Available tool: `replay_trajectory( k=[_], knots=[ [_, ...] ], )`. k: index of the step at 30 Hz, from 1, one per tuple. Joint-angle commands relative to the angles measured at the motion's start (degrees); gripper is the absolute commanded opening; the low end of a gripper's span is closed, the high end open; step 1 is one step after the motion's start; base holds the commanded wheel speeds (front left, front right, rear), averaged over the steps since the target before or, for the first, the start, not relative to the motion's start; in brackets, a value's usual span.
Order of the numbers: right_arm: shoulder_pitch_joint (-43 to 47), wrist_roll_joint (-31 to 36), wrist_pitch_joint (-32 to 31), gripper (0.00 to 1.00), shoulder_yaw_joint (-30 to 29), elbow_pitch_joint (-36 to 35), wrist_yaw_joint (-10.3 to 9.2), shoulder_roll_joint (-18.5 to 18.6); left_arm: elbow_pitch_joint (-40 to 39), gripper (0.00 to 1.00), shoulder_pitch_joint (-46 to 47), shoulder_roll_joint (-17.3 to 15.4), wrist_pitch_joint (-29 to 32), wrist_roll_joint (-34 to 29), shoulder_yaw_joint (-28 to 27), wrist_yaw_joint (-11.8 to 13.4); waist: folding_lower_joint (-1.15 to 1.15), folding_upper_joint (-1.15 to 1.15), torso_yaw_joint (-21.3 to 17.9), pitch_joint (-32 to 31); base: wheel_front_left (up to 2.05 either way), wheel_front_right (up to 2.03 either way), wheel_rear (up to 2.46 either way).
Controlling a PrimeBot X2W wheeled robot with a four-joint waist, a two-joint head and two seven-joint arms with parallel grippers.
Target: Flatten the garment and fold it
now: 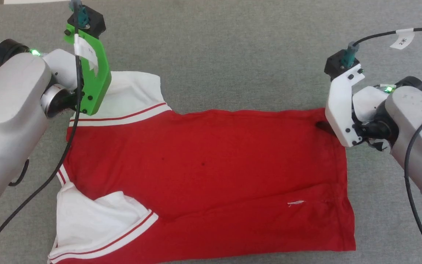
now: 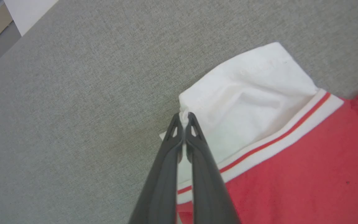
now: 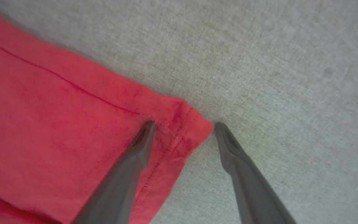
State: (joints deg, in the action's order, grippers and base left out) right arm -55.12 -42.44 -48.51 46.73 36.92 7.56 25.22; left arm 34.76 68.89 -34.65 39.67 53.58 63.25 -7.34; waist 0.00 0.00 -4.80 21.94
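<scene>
On the left, the robot's left hand (image 2: 184, 118), mounted behind a bright green plastic bracket (image 1: 94, 80), is clenched on a small pinch of white cloth at the outer edge of the far sleeve (image 2: 253, 93), its two dark fingers pressed together around the fold. That sleeve belongs to the red jersey T-shirt with white short sleeves and red-and-white striped trim (image 1: 203, 165), which lies spread across the grey felt-covered bench (image 1: 233, 47), its sleeve end towards the bench's left side and its hem towards the right. The far sleeve is partly lifted off the bench, pointing at the far edge. The near sleeve (image 1: 97, 220) is turned inward over the red body, and a long crease runs across the near part of the body towards the hem. A tiny white fleck (image 1: 296, 202) sits on the red cloth near that crease. On the right, the right hand (image 3: 184, 125), carried behind a white plastic bracket (image 1: 343, 106), is released, its fingers spread wide at the far hem corner (image 3: 185, 130): one fingertip lies over the red cloth just inside the stitched hem, the other over bare bench just beside the corner.
</scene>
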Motion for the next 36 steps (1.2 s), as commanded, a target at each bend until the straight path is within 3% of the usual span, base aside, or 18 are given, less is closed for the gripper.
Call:
replay_trajectory(
  k=[1, 3, 4, 5, 14, 22, 29, 36],
  knots=[
    [1.5, -0.5, 0.5, 1.00, 2.2, 1.4, -0.08, -1.4, 0.3, 0.00, 0.9, 0.2, -0.5, 0.8, 0.4, -0.1, 0.00, 0.00, 0.6, 0.7, 0.00, 0.00, 0.00],
    [2.1, -1.2, 1.3, 1.00, 3.8, 2.7, -0.08, -1.7, 0.7, 0.00, 1.1, 0.1, -0.9, 1.2, 1.0, -0.1, 0.00, 0.00, 0.5, 0.7, 0.00, 0.00, 0.00],
    [2.2, -1.5, 1.6, 0.94, 4.3, 3.1, -0.08, -1.7, 0.9, 0.00, 1.1, 0.0, -1.0, 1.4, 1.2, -0.1, 0.00, 0.00, 0.4, 0.6, 0.00, 0.00, 0.00],
    [2.1, -1.8, 2.1, 0.00, 4.9, 3.5, -0.08, -1.6, 1.2, 0.00, 1.1, 0.0, -1.1, 1.7, 1.4, -0.1, 0.00, 0.00, 0.3, 0.4, 0.00, 0.00, 0.00],
    [0.6, -4.8, 10.1, 0.00, 7.1, 4.2, -0.08, -1.2, 3.4, 0.00, -1.1, -0.7, -4.2, 4.4, 2.5, -0.1, 0.00, 0.00, -0.8, -3.8, 0.00, 0.00, 0.00],
    [4.6, -8.0, 20.5, 0.00, 9.5, -0.8, -0.08, 2.5, 0.4, 0.00, -7.0, -3.1, -11.3, 6.1, 4.0, -0.1, 0.00, 0.00, -0.4, -12.4, 0.00, 0.00, 0.00],
    [9.9, -8.7, 27.5, 0.00, 9.8, -6.2, -0.08, 7.1, -6.4, 0.00, -12.9, -8.0, -16.4, 6.9, 4.6, 0.1, 0.00, 0.00, 0.8, -18.6, 0.00, 0.00, 0.00],
    [17.3, -7.6, 31.0, 0.00, 8.2, -11.6, -0.08, 11.0, -16.9, 0.00, -19.9, -13.8, -19.4, 7.4, 5.1, 3.6, 0.00, 0.00, 2.1, -22.8, 0.00, 0.00, 0.00]
  ],
)
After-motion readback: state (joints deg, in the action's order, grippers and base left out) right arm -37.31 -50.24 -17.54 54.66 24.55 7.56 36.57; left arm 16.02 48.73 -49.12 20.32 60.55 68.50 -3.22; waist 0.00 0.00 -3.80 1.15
